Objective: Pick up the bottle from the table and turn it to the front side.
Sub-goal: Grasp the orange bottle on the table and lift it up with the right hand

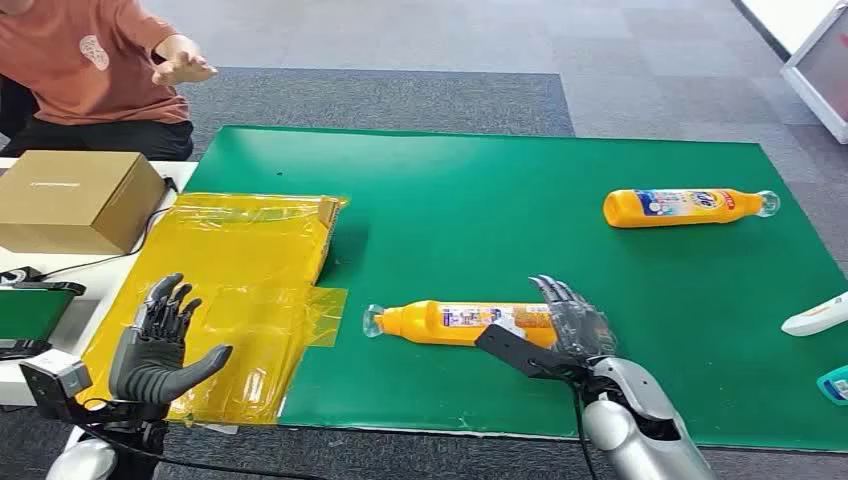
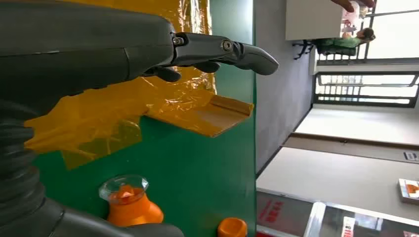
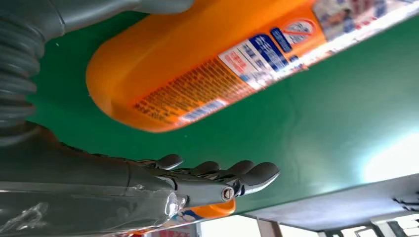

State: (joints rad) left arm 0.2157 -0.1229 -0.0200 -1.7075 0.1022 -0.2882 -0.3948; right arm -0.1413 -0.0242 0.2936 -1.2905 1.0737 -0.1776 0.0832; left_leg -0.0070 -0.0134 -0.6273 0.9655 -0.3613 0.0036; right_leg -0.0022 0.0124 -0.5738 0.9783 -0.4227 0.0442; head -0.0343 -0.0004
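Observation:
An orange bottle point(image 1: 455, 322) lies on its side on the green mat point(image 1: 480, 200), near the front edge, with its clear cap point(image 1: 373, 320) pointing left. My right hand point(image 1: 565, 325) is at its base end, fingers stretched out and thumb apart, not closed on it. The right wrist view shows that bottle's label point(image 3: 207, 64) close between thumb and fingers point(image 3: 222, 178), with a gap on the finger side. My left hand point(image 1: 160, 340) is raised and open above the yellow plastic, holding nothing. A second orange bottle point(image 1: 685, 206) lies at the far right, cap to the right.
Crinkled yellow plastic sheeting point(image 1: 230, 290) covers the mat's left part. A cardboard box point(image 1: 75, 200) sits on a white table to the left. A person point(image 1: 100, 60) sits at the far left with one hand raised. A white object point(image 1: 815, 315) and a teal one point(image 1: 835, 385) lie at the right edge.

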